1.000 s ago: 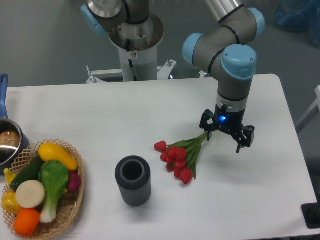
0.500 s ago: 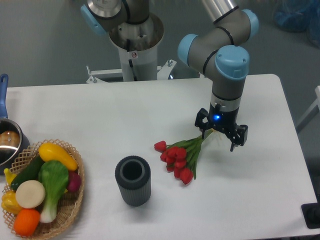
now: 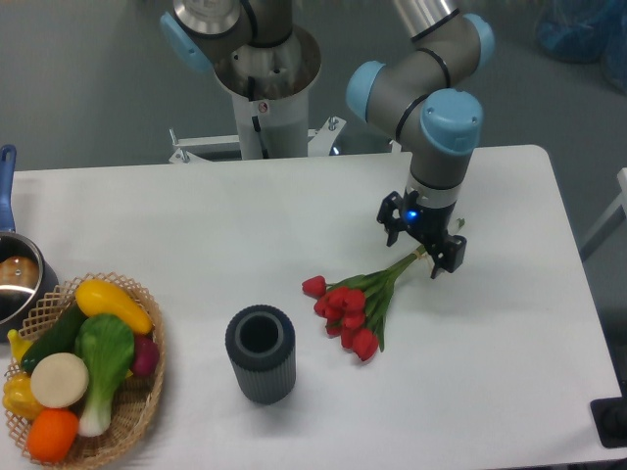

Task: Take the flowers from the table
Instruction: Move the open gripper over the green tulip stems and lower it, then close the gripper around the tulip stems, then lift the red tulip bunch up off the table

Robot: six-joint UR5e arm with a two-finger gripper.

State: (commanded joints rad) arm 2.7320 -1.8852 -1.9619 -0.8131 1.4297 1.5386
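The flowers (image 3: 355,302), red tulips with closed buds and green stems, lie on the white table (image 3: 196,225) right of centre, buds pointing to the front left and stem ends to the back right. My gripper (image 3: 415,245) hangs open right over the stem ends, one finger on each side of them. The fingertips are not closed on the stems.
A dark ribbed cup (image 3: 261,353) stands upright in front left of the flowers. A wicker basket (image 3: 147,392) with toy vegetables sits at the front left edge. A pot with a blue handle (image 3: 12,274) is at the far left. The arm's base (image 3: 266,78) stands behind the table.
My gripper has moved left and a little back, turning as it went, from beside the stem ends to over them. The flowers have not moved.
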